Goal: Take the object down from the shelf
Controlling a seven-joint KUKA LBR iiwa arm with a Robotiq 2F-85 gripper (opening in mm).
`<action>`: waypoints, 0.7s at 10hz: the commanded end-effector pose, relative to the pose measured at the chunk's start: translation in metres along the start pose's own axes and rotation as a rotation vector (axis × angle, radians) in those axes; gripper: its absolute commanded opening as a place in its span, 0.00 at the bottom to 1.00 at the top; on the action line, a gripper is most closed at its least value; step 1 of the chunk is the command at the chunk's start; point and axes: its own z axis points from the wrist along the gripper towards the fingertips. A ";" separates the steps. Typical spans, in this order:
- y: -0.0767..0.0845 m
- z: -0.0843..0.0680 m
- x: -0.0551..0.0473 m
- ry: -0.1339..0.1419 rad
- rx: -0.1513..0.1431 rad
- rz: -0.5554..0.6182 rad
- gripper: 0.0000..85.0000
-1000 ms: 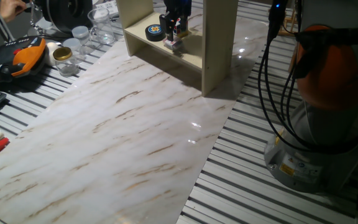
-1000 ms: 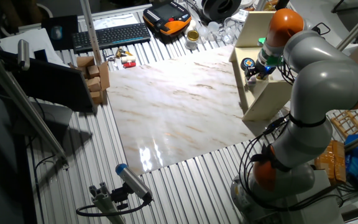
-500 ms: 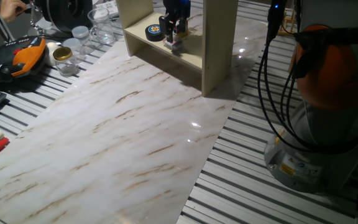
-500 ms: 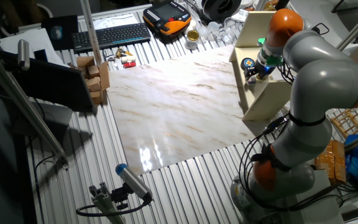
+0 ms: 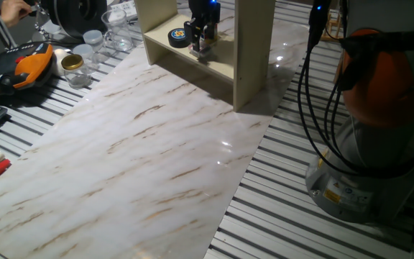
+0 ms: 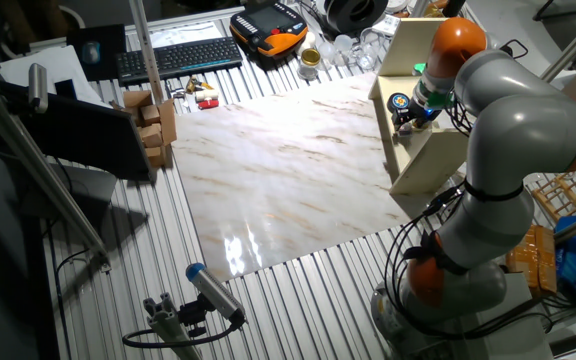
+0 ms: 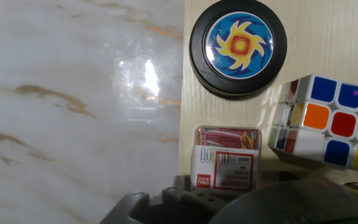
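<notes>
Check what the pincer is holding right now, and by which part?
Apparently nothing: the pincer is open above the paper-clip box; the fingertips of the pincer are hidden.

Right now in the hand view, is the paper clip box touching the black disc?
No, the paper clip box sits apart from the black disc, bare shelf board between them.

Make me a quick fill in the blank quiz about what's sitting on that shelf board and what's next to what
1. The round black disc has a blue and ______ swirl on its face.
2. The clear box of paper clips lies at the edge of the shelf nearest the ______ tabletop.
3. The multicoloured ______ sits beside the box of paper clips.
4. The surface under the shelf has a ______ pattern.

Missing words: yellow; marble; puzzle cube; marble
</notes>
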 end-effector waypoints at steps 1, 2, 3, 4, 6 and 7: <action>0.000 0.001 0.000 -0.002 0.000 0.000 0.80; 0.000 0.003 0.000 -0.002 -0.001 0.003 0.80; 0.000 0.003 -0.001 -0.002 -0.001 0.005 0.80; 0.001 0.004 -0.002 -0.003 -0.003 0.008 0.80; 0.002 0.006 -0.003 -0.004 -0.003 0.009 0.80; 0.002 0.007 -0.003 -0.004 -0.005 0.009 0.80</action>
